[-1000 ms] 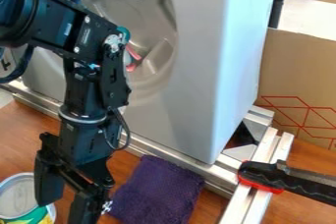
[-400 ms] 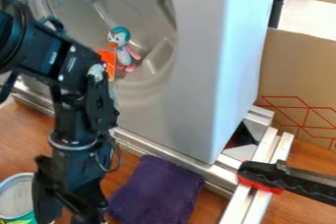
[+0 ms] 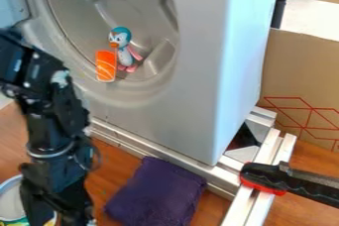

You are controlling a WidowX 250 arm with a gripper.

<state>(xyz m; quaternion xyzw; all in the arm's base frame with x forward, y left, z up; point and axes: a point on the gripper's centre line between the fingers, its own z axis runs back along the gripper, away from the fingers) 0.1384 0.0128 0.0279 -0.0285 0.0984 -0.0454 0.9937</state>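
The gripper (image 3: 59, 215) hangs open at the lower left, over the wooden surface and partly in front of a round can (image 3: 11, 202) with a pale lid. A purple cloth (image 3: 159, 193) lies to its right, apart from it. Up in the round grey hollow of a large appliance sits a toy penguin (image 3: 124, 51) with a teal head and pink feet. An orange piece with white stripes (image 3: 105, 66) stands just left of the penguin, close against it.
The grey appliance (image 3: 198, 71) stands behind the cloth on metal rails (image 3: 132, 143). A black and red handled tool (image 3: 278, 178) lies across rails at the right. Cardboard (image 3: 301, 84) stands behind.
The arm and gripper have moved left, away from the cloth and further over the can. The penguin and orange piece, hidden or partly hidden before, are now uncovered.
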